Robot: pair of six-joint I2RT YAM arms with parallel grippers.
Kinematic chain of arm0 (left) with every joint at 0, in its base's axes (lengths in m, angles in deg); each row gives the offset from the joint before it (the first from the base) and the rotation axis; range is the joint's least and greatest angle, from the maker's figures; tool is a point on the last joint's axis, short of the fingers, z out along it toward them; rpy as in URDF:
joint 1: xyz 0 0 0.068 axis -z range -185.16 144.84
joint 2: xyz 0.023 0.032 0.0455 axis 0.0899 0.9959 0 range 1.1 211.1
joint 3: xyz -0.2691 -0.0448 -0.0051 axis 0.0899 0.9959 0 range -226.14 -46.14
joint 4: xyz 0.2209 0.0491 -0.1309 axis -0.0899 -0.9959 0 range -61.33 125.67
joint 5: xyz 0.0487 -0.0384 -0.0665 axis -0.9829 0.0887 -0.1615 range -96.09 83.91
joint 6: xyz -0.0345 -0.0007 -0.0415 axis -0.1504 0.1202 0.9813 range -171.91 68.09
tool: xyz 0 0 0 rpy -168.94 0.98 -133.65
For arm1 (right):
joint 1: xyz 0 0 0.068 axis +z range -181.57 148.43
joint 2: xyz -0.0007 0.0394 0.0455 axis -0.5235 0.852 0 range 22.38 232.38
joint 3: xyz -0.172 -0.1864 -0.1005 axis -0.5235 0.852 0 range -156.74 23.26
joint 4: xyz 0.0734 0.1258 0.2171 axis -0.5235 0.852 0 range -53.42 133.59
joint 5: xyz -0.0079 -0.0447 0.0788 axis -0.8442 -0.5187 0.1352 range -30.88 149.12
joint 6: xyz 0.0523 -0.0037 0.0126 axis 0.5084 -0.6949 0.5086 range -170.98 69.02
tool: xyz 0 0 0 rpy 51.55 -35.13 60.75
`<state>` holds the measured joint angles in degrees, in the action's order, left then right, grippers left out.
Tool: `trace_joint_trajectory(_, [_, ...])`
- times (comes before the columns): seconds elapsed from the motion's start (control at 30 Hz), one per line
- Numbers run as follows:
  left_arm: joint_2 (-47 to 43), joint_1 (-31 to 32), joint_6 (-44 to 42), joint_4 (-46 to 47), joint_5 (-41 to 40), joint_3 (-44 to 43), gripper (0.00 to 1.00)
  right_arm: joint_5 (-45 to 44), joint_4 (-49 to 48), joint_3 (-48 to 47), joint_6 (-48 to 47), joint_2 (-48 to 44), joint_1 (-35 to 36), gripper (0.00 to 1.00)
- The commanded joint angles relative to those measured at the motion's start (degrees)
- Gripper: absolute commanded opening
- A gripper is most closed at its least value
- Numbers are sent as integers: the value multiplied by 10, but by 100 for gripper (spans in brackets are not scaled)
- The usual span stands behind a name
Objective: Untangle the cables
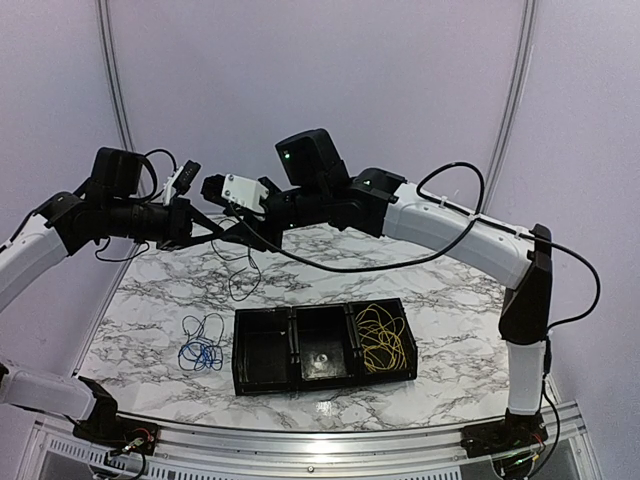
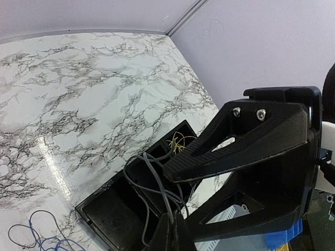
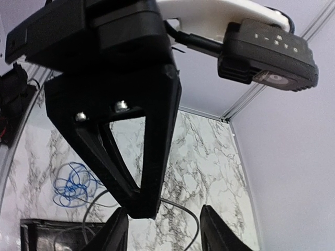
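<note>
Broadly, the white marble-patterned table (image 1: 450, 290), glossy and veined in grey, filled the lower part of the top view. Above it two white and black arms reached inward: the left arm (image 1: 40, 240) from nine o'clock and the right arm (image 1: 450, 225) from three o'clock. They met in the air over the table's ten o'clock region.

A rectangular black tray (image 1: 320, 385) with three compartments sat flat toward the table's six o'clock edge.

The left gripper (image 2: 170, 232) had its angular black fingers pressed together, pinching fine strands of the dark grey cable (image 2: 165, 201). The right gripper (image 3: 166, 230) had its fingers spread apart, and the tip of the left gripper sat between them. A grey strand crossed that gap, but I could not tell whether it touched either finger.

From the pinch, the dark grey cable hung in thin loose loops above the marble, clear of the tray.

The yellow cable (image 1: 382, 340) lay as a wiry coil in the tray's three o'clock compartment. The blue cable (image 1: 202, 345) lay as a small loose tangle on the bare marble, just beside the tray at its nine o'clock end.
</note>
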<state>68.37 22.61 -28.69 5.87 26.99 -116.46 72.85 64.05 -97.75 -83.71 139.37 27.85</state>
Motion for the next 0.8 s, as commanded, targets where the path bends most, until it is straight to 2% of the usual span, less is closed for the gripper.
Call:
trace_joint_trajectory(0.0, [-12,11,-4,6,40,4,0,-40,-5,0,-77,1,-1,51])
trace_joint_trajectory(0.1, [-6,11,-13,-2,35,4,0,-94,-28,-12,-122,6,-6,53])
trace_joint_trajectory(0.33, [13,11,-29,-9,42,-3,0,-73,1,-22,-146,19,-11,48])
trace_joint_trajectory(0.67, [31,11,-47,-21,48,-13,0,-71,5,-9,-152,21,-24,46])
trace_joint_trajectory(0.77, [40,11,-48,-19,51,-19,0,-63,7,-31,-138,36,-20,41])
